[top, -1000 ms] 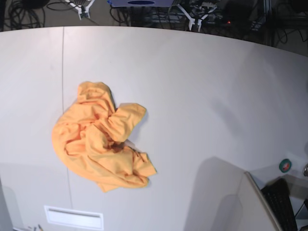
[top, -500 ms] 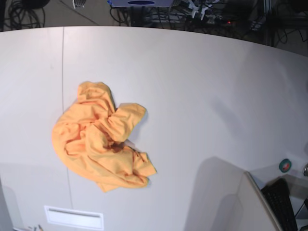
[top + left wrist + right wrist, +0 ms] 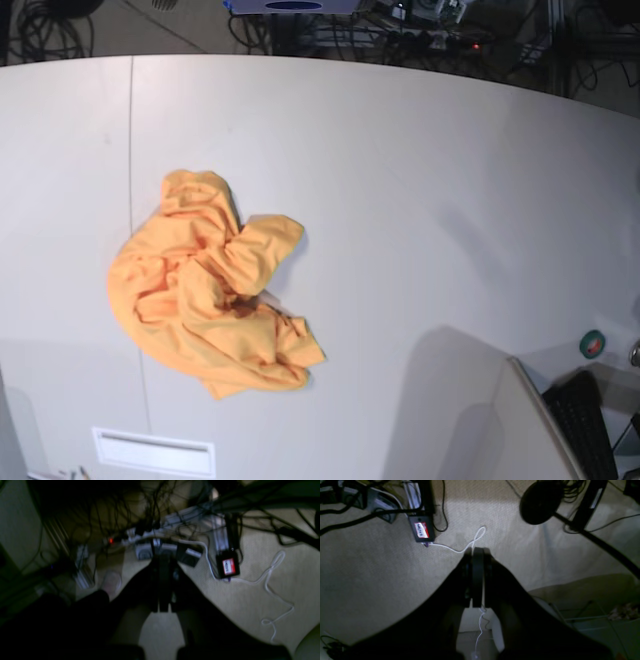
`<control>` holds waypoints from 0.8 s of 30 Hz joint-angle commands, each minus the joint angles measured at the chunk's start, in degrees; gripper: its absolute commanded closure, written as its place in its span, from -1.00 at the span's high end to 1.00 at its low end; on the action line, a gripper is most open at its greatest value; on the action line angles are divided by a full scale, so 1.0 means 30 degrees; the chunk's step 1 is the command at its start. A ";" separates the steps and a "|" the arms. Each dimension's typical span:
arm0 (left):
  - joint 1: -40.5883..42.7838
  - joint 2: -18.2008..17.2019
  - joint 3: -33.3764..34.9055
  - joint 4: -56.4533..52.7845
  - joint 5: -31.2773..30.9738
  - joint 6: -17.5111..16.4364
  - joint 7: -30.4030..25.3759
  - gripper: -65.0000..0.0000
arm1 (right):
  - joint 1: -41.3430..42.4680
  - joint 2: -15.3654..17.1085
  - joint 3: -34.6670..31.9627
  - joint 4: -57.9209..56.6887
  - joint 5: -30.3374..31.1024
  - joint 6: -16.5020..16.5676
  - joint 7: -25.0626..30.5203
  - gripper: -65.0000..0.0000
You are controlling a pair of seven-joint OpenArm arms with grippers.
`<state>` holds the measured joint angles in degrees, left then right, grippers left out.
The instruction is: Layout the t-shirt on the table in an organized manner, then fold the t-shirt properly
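The orange t-shirt [image 3: 205,295] lies crumpled in a heap on the left half of the white table [image 3: 420,200], with no lettering or tag showing. Neither gripper is near it. The left wrist view shows my left gripper [image 3: 161,557] shut on nothing, hanging over the carpeted floor and its cables. In the right wrist view my right gripper [image 3: 477,552] is also shut and empty, above carpet with cables on it. In the base view both arms are almost entirely out of the picture beyond the table's far edge.
A thin dark seam [image 3: 131,200] runs down the table left of the shirt. A white rectangular slot [image 3: 153,452] sits at the near edge. A keyboard [image 3: 585,420] and a green tape roll [image 3: 594,343] are at the lower right. Cables [image 3: 400,30] lie behind the table.
The white gripper tips seen at the top of the base view have drawn back past the far edge and nearly out of frame. The t-shirt has not moved.
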<state>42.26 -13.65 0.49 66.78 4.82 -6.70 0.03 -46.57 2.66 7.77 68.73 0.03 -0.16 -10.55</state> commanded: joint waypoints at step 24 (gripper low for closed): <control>-0.6834 -0.1882 0.0876 1.2625 -0.7160 0.0226 1.0700 -0.18 | 0.5720 -0.0431 -0.0612 1.4526 0.6539 -0.0048 -0.7899 0.33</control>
<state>21.65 -19.05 3.11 103.70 -16.25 -5.96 32.82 -29.36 0.93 5.76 111.42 19.92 -0.56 -35.05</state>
